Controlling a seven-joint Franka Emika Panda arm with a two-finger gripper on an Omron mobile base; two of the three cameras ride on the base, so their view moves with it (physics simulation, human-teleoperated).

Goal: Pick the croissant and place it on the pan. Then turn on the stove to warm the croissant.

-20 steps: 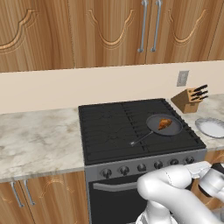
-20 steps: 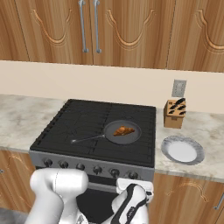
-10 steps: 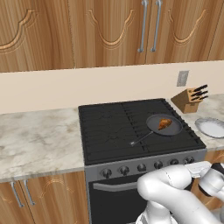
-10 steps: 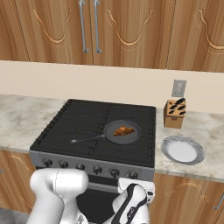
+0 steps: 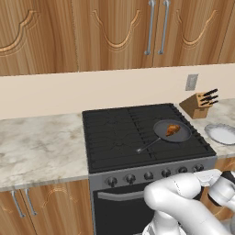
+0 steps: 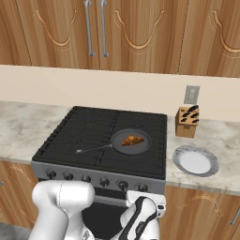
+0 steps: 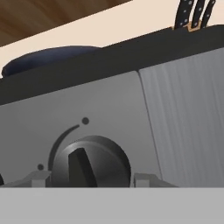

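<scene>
The croissant [image 5: 172, 130] is seen lying in the pan [image 5: 180, 135], which sits on the right side of the stove [image 5: 119, 133]. In the hand view, the gripper [image 7: 91, 178] is closed on a round knob [image 7: 91, 161] of the front panel, one finger on each side. A knife block [image 6: 186, 123] and a plate [image 6: 195, 161] are noted on the counter to the right.

Even, soft light fills all three rendered views, with faint shadows and no glare. Edges look slightly jagged; nothing is blurred or warped at the borders.
</scene>
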